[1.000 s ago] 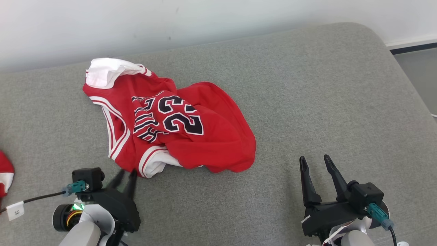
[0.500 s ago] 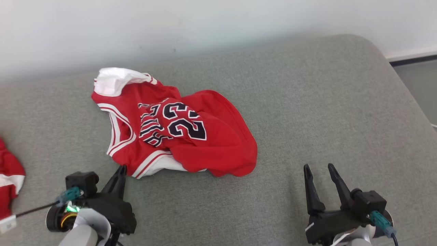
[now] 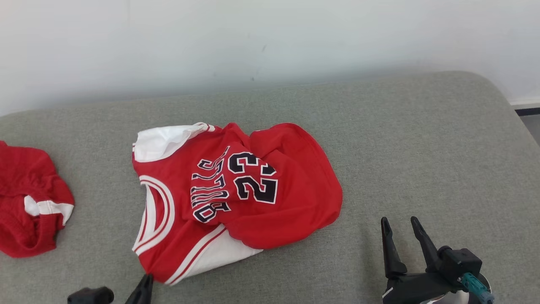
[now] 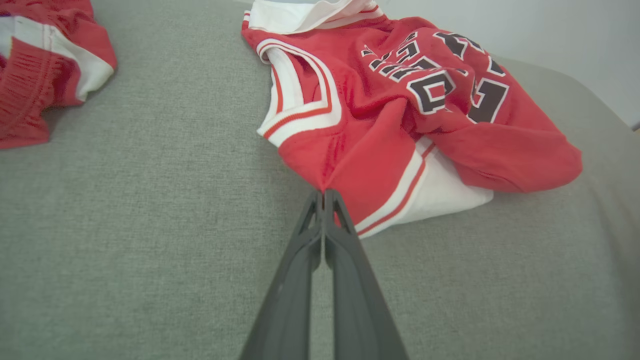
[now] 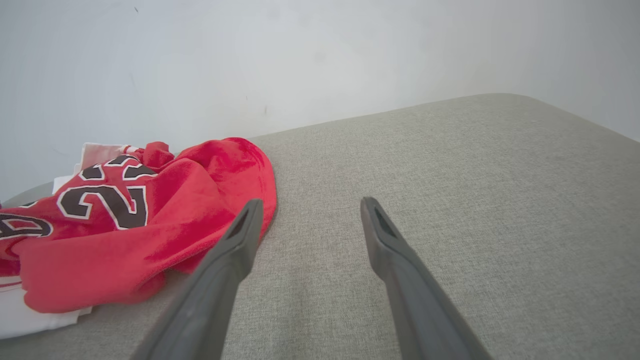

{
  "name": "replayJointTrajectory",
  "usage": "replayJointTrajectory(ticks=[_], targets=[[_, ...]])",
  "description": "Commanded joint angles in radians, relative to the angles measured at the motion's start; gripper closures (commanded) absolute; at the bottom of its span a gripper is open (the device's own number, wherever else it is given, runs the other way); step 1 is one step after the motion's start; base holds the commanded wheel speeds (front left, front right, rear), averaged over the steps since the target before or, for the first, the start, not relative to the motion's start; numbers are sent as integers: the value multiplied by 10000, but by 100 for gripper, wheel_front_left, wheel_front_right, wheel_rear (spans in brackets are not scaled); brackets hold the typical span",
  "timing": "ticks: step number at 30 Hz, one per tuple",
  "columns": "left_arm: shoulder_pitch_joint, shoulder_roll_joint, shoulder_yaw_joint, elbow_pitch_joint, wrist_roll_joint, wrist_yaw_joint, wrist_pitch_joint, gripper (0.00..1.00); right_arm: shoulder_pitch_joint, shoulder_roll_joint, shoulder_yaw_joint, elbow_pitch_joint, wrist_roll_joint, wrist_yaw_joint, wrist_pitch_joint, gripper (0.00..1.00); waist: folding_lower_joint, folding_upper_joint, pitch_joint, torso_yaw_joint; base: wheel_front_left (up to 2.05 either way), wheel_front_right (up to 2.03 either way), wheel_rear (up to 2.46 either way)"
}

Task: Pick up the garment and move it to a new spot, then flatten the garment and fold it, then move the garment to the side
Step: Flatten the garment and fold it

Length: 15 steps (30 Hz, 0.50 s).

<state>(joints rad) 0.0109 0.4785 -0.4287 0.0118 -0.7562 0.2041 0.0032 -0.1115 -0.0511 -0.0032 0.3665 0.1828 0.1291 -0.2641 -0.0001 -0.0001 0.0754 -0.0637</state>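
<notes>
The garment [image 3: 236,198] is a crumpled red jersey with white trim and a black 23, lying on the grey cushion [image 3: 422,147]. My left gripper [image 3: 145,280] is at the jersey's near left corner. In the left wrist view that gripper [image 4: 324,192] is shut, its tips pinching the red hem of the garment [image 4: 400,110]. My right gripper [image 3: 398,223] stands open to the right of the jersey, apart from it. The right wrist view shows the right gripper [image 5: 310,205] with nothing between its fingers and the garment [image 5: 125,235] to its left.
A second red garment [image 3: 29,202] with a white band lies bunched at the cushion's far left [image 4: 40,65]. A white wall [image 3: 270,42] runs behind the cushion. The cushion's rounded right edge drops to the floor [image 3: 532,126].
My left gripper has closed on the jersey's near corner, and that corner is drawn out toward it. The head camera has shifted, so the whole picture moved. The right gripper stays open.
</notes>
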Motion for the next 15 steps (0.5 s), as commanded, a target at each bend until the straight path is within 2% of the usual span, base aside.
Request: replayJointTrajectory(ticks=[1, 5, 7, 8, 9, 15], targets=[[160, 96, 20, -39, -19, 69, 40, 100, 84, 15, 2, -12, -39, 31, -4, 0, 1, 1, 0, 91, 0, 0, 0], [549, 203, 27, -404, 32, 412, 167, 100, 42, 12, 75, 74, -81, 31, -4, 0, 1, 1, -54, 137, 0, 0, 0], [546, 176, 145, -469, 196, 564, -131, 100, 33, 12, 83, 104, -86, 31, -4, 0, 1, 1, -128, 145, 0, 0, 0], [485, 217, 125, -495, 385, 600, -305, 15, 37, 13, 91, 117, -98, 31, -4, 0, 1, 1, -158, 147, 0, 0, 0], [405, 128, 205, -520, 411, 657, -523, 0, 39, 16, 87, 130, -93, 31, -4, 0, 1, 1, -192, 158, 0, 0, 0], [32, -240, 625, -593, 698, 753, -1877, 0, -49, 15, 26, 227, -256, 31, -4, 0, 1, 1, -301, 269, 0, 0, 0]])
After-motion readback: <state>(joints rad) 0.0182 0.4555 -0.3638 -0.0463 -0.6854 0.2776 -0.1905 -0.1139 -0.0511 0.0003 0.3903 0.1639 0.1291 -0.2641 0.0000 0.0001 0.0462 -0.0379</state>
